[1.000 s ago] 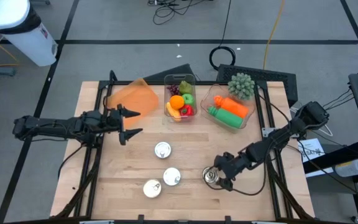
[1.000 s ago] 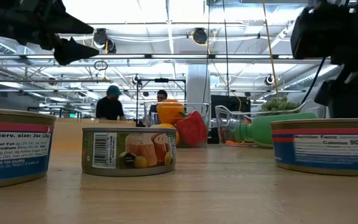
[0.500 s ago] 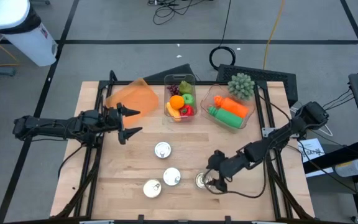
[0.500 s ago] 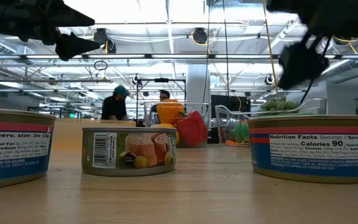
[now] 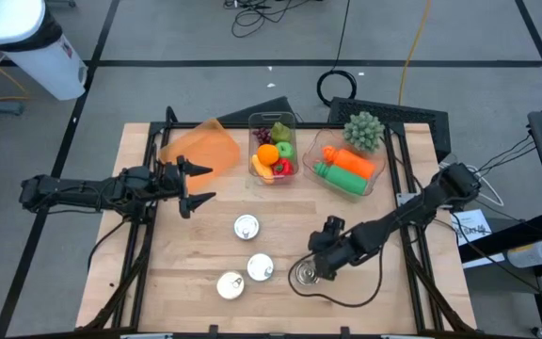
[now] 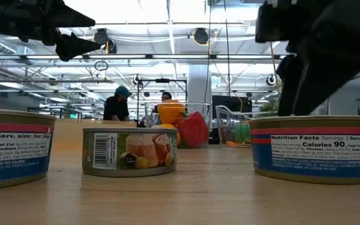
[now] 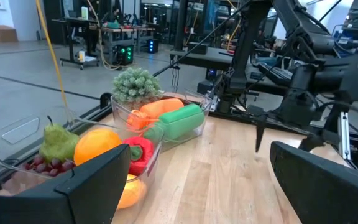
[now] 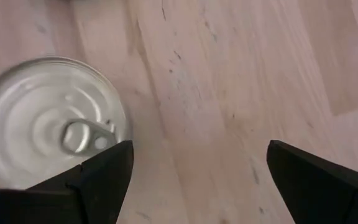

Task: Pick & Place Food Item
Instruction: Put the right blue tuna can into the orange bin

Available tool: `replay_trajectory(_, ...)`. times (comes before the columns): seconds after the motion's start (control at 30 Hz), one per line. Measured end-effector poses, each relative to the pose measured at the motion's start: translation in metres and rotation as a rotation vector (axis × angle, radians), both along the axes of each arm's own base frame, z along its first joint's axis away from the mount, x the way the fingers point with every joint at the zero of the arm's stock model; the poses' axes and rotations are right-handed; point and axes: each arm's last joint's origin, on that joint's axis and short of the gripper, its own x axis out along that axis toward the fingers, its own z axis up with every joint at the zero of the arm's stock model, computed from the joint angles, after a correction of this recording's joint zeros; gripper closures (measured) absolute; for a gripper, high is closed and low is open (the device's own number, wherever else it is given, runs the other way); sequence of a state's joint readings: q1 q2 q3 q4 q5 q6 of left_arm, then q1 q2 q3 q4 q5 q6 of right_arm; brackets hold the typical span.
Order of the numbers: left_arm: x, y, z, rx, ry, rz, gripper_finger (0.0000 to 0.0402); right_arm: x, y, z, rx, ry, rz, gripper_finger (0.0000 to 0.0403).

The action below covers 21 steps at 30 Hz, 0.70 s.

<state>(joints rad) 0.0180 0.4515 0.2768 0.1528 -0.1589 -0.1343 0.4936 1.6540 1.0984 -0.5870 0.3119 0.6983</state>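
Several silver-topped food cans stand upright on the wooden table (image 5: 374,292). One with a pull tab (image 8: 48,124) sits near the front (image 5: 304,276), at the right in the low view (image 6: 311,149). My right gripper (image 5: 316,264) (image 8: 197,152) is open just above and to the right of this can, touching nothing. The other cans (image 5: 246,227) (image 5: 260,267) (image 5: 230,285) stand to its left. My left gripper (image 5: 202,186) (image 7: 199,155) waits open in the air over the table's left part.
At the far edge stand a clear tub of fruit (image 5: 273,151) and a clear tub with a green bottle and an orange one. An orange bag (image 5: 200,146) and a spiky green plant (image 5: 365,129) are beside them. Bare wood lies right of the cans. People show in the room beyond.
My right gripper moved toward the table's left edge with the pull-tab can, which shifted a short way left along the table and now stands by itself. The gripper then drew back up and slightly toward the far edge, off the can.
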Motion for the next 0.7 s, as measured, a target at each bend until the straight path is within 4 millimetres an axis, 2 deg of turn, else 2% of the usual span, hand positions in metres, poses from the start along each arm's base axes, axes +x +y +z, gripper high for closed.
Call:
replay_trajectory(0.17, 0.0, 0.0, 0.0, 0.001, 0.001, 0.001, 0.0007, 0.003, -0.001, -0.009, -0.016, 0.03, -0.004, 0.0055)
replay_trajectory(0.27, 0.0, 0.0, 0.0, 0.001, 0.0, 0.0, 0.0007, 0.003, -0.001, -0.008, 0.004, 0.036, -0.002, 0.0055)
replay_trajectory(0.43, 0.0, 0.0, 0.0, 0.001, 0.0, 0.001, 0.0007, 0.001, 0.0, 0.006, 0.075, -0.015, -0.008, 0.0055)
replay_trajectory(0.7, 0.0, 0.0, 0.0, 0.001, 0.0, 0.001, 0.0007, 0.0, 0.004, 0.0, 0.065, 0.005, 0.005, 0.0055)
